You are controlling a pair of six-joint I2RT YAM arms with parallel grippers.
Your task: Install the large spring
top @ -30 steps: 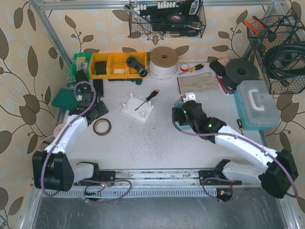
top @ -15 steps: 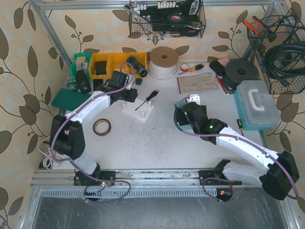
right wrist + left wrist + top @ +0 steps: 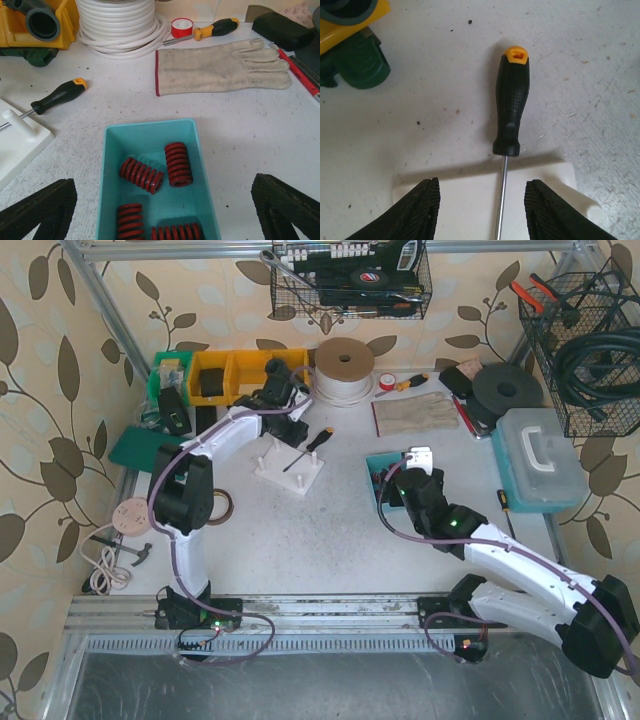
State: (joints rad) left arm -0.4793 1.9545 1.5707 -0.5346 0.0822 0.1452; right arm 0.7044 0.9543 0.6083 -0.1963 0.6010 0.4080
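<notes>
Several red springs lie in a teal bin [image 3: 150, 126]; two of them [image 3: 141, 175] [image 3: 178, 164] lie in its middle. My right gripper [image 3: 162, 210] hovers over the bin, wide open and empty; in the top view the right gripper [image 3: 395, 482] sits at the bin [image 3: 377, 464]. The white peg base [image 3: 290, 470] has a black-handled screwdriver [image 3: 312, 446] lying across it. My left gripper [image 3: 482, 210] is open and empty above the base's edge [image 3: 470, 195], with the screwdriver [image 3: 512, 107] shaft between its fingers. In the top view the left gripper [image 3: 284, 425] is at the base's far side.
A work glove [image 3: 220, 67], a white cable coil [image 3: 120, 20], red tape [image 3: 182, 26] and a small screwdriver [image 3: 210, 29] lie behind the bin. Yellow bins [image 3: 235, 377] line the back. A tape roll [image 3: 215, 505] lies left of the base, and a teal toolbox [image 3: 540, 455] stands on the right.
My left arm has swung from the far left to the back, over the white base. My right gripper has barely moved, still hovering over the teal bin.
</notes>
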